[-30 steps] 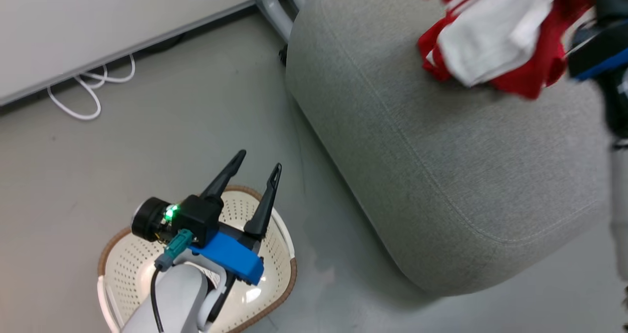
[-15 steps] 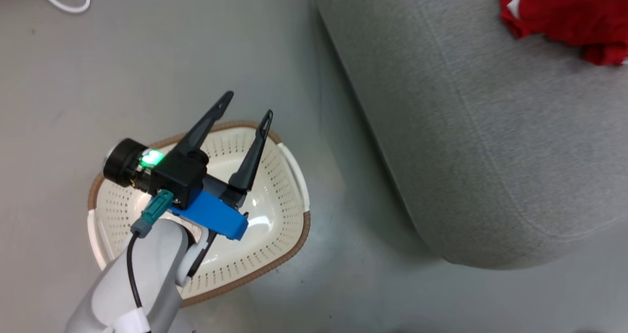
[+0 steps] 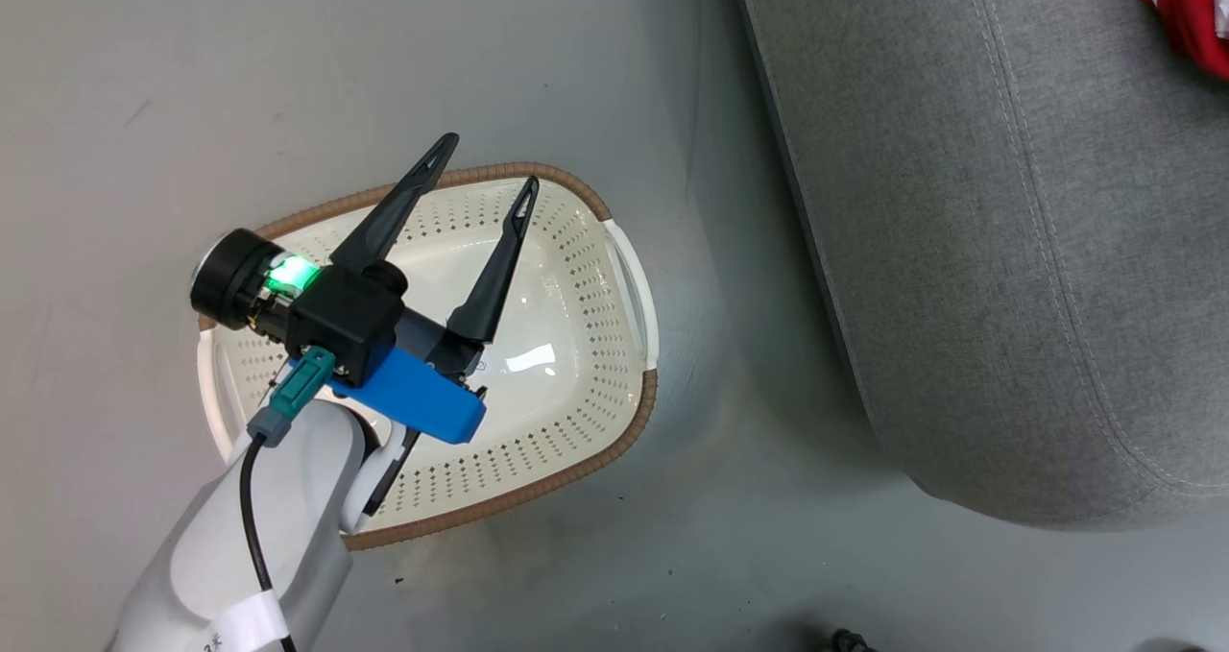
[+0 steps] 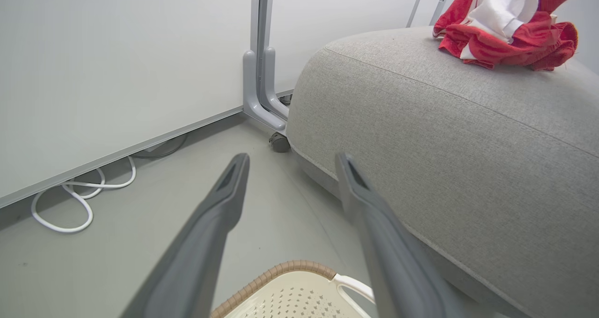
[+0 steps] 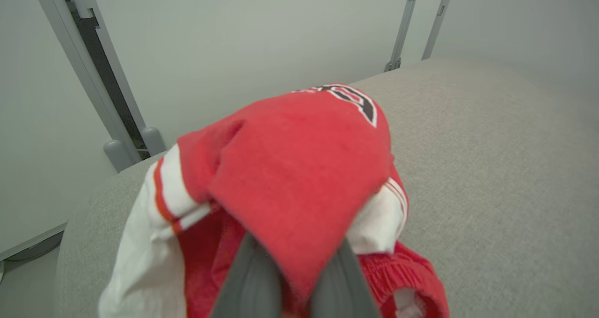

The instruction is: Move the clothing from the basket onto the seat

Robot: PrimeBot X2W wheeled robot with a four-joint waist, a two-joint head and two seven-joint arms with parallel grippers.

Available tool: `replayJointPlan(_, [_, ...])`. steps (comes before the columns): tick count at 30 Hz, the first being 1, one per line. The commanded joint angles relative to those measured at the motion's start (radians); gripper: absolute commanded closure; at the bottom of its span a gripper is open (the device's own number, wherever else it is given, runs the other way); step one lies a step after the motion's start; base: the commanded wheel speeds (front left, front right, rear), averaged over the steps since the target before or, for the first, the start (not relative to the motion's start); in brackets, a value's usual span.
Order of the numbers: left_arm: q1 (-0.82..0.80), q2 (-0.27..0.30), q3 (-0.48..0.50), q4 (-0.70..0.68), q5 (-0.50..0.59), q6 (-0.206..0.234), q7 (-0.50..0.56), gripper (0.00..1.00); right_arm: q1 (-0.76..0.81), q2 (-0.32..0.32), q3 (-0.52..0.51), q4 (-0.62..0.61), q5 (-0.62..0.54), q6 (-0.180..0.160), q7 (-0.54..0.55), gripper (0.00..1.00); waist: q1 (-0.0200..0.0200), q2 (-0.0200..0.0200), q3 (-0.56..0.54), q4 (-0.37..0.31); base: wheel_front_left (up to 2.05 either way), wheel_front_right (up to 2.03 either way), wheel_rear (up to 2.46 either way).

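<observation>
The left arm [image 3: 259, 537] is seen rising from the lower left of the head view. Its pale forearm is held over the basket [image 3: 614, 441] and its two dark left fingers [image 3: 394, 215] are pointed across the basket's far rim. Its jaws are spread wide and nothing is held between them. In the left wrist view these fingers are seen splayed above the brown woven-look rim and aimed at the strip of floor between wall and seat. The basket is stood on a smooth grey floor [image 3: 288, 57], near the seat [image 3: 960, 249], with a band of floor left between them. Behind, a pale wall [image 4: 117, 74] is met by the floor, a looped white cable [image 4: 79, 201] is laid along its foot, and a grey metal post [image 4: 259, 74] is set by the seat's corner. The clothing [image 4: 505, 32] is heaped on top of the seat, well apart from the left jaws. In the right wrist view the right fingers [image 5: 252, 280] are drawn close together, with the jaws clenched on the clothing. Red fabric with a white striped sleeve is bunched over their tips, a black-and-white number is shown at the top of the heap, and the grey cushion is spread beneath and beyond it.
</observation>
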Motion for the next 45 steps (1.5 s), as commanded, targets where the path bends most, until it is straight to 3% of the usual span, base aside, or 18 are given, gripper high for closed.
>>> replayJointPlan(1, [-0.015,0.000,0.003,0.000,0.007,-0.003,-0.005,0.00,0.009,0.002,0.002,0.022,-0.003,0.000,-0.017,1.00,-0.0001,0.0000,-0.002,-0.002,0.00,0.00,0.00])
replayJointPlan(8, [-0.006,-0.005,0.003,0.009,0.005,-0.003,-0.005,0.00,-0.012,-0.009,0.017,0.106,0.007,0.000,-0.066,1.00,-0.0001,0.0000,-0.016,-0.012,0.00,0.00,0.00])
replayJointPlan(9, [-0.005,-0.007,0.002,0.010,0.005,-0.003,-0.005,0.00,-0.014,-0.011,0.020,0.114,0.008,0.000,-0.071,0.93,-0.0001,0.0000,-0.017,-0.013,0.00,0.00,0.00])
replayJointPlan(10, [-0.004,-0.008,0.001,0.012,0.005,-0.003,-0.005,0.00,-0.016,-0.013,0.024,0.124,0.009,0.000,-0.076,0.64,-0.0001,0.0000,-0.019,-0.014,0.00,0.00,0.00])
replayJointPlan(11, [-0.002,-0.009,0.000,0.013,0.005,-0.003,-0.005,0.00,-0.018,-0.015,0.027,0.132,0.008,0.000,-0.078,0.42,-0.0001,0.0000,-0.022,-0.014,0.00,0.00,0.00])
replayJointPlan(12, [0.000,-0.011,-0.001,0.015,0.004,-0.003,-0.005,0.00,-0.019,-0.017,0.032,0.139,0.007,0.000,-0.080,0.03,-0.0001,0.0000,-0.024,-0.014,0.00,0.00,0.00])
replayJointPlan(13, [0.003,-0.011,-0.001,0.016,0.003,-0.003,-0.005,0.00,-0.020,-0.019,0.036,0.146,0.006,0.000,-0.083,0.00,-0.0001,0.0000,-0.026,-0.015,0.00,0.00,0.00])
replayJointPlan(31, [0.017,-0.038,0.011,0.028,-0.007,-0.003,-0.005,0.00,-0.013,-0.038,0.098,0.188,0.009,0.000,-0.091,0.00,-0.0001,0.0000,-0.076,-0.002,0.00,0.00,0.00])
replayJointPlan(42, [0.094,-0.106,0.061,0.044,-0.029,-0.003,-0.005,0.00,0.124,-0.069,0.170,0.105,-0.002,0.000,-0.092,0.00,-0.0001,0.0000,-0.218,0.052,0.00,0.00,0.00])
replayJointPlan(45, [0.132,-0.121,0.082,0.049,-0.032,-0.003,-0.005,0.00,0.187,-0.048,0.182,0.059,-0.005,0.000,-0.087,0.00,-0.0001,0.0000,-0.269,0.066,0.00,0.00,0.00])
